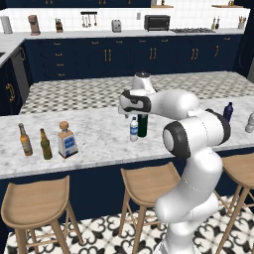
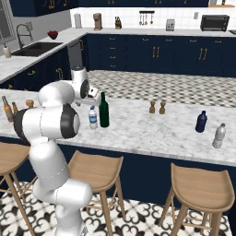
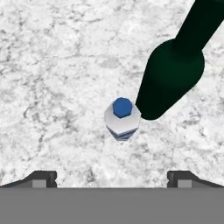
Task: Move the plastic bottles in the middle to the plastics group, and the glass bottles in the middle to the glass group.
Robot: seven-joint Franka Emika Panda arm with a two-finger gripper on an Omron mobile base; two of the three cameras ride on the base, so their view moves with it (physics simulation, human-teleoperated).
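The gripper point(image 3: 112, 177) is held wide open and empty above the small water bottle point(image 3: 122, 119), whose blue cap is seen from above. The dark green wine bottle point(image 3: 173, 74) stands just beside it, on its right, on the marble counter point(image 3: 52, 78). A straight descent is advised, fingers kept clear of the wine bottle, so that only the water bottle is clamped.

stools point(image 1: 147, 181) under counter | shakers point(image 2: 156, 107) on countertop | toaster oven point(image 1: 157, 22)

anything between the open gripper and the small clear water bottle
Nothing visible. The open gripper hangs above the small clear water bottle with bare marble between. The tall dark green wine bottle stands close beside it.
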